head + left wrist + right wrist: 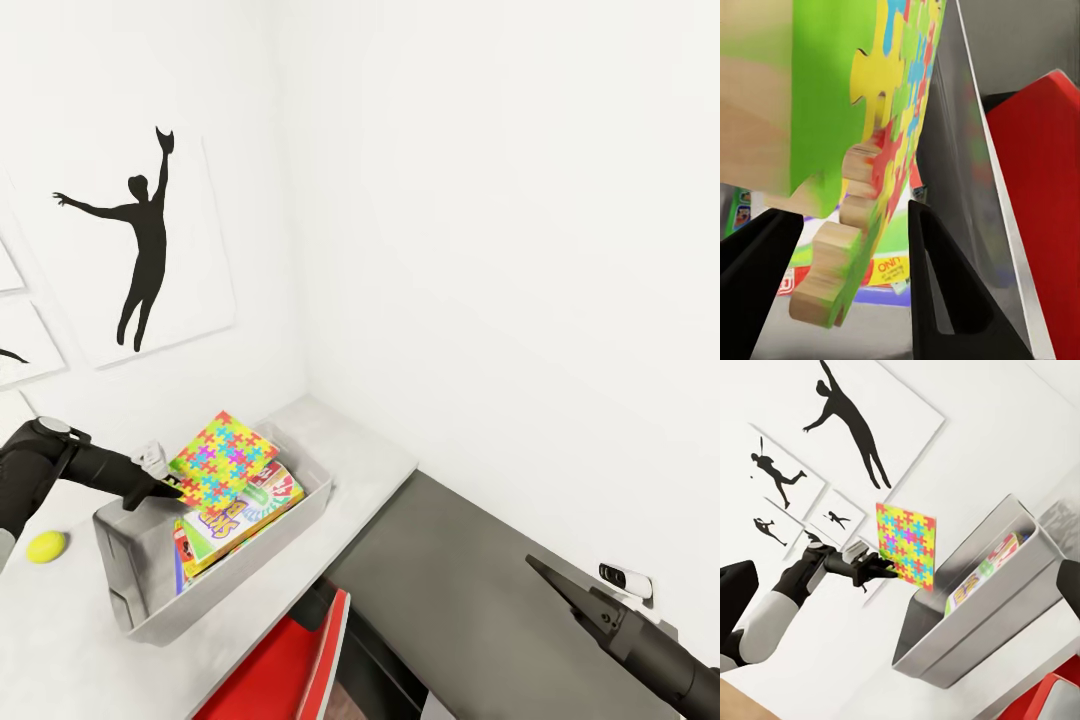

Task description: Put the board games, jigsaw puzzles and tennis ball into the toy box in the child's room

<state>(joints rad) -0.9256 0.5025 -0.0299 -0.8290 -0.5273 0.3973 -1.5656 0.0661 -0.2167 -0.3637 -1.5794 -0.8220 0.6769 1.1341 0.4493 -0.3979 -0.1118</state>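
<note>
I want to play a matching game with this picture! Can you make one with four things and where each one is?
Things:
1. jigsaw puzzle
2. tennis ball
3. board games
4. right pincer

Places:
A. lying inside the toy box
B. on the table, outside the box
C. just let go by the left pincer above the box
D. over the dark grey cabinet top, holding nothing

Pairs: 1-C, 2-B, 3-A, 4-D
</note>
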